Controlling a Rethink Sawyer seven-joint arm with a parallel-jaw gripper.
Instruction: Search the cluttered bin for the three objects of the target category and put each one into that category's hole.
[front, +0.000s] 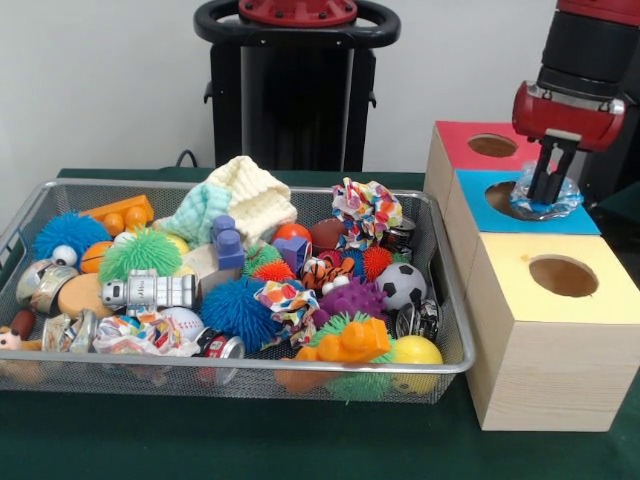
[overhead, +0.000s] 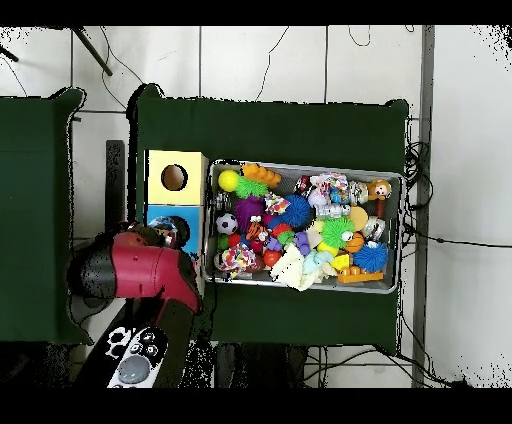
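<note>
My gripper (front: 545, 192) hangs over the round hole of the blue-topped box (front: 474, 186), the middle one of three wooden boxes. Its dark fingers (front: 540, 178) are shut on a crumpled, shiny clear-blue object (front: 562, 196) that rests at the hole's right rim. The wire bin (front: 300, 366) left of the boxes is full of mixed toys, balls, cans and cloth pieces. In the overhead view the red arm (overhead: 145, 268) covers the gripper and part of the blue-topped box (overhead: 190, 214).
A red-topped box (front: 455, 135) stands behind the blue one and a yellow-topped box (front: 520, 295) in front, each with a round hole. Overhead, the bin (overhead: 403, 230) sits right of the yellow box (overhead: 158, 165). Green cloth covers the table.
</note>
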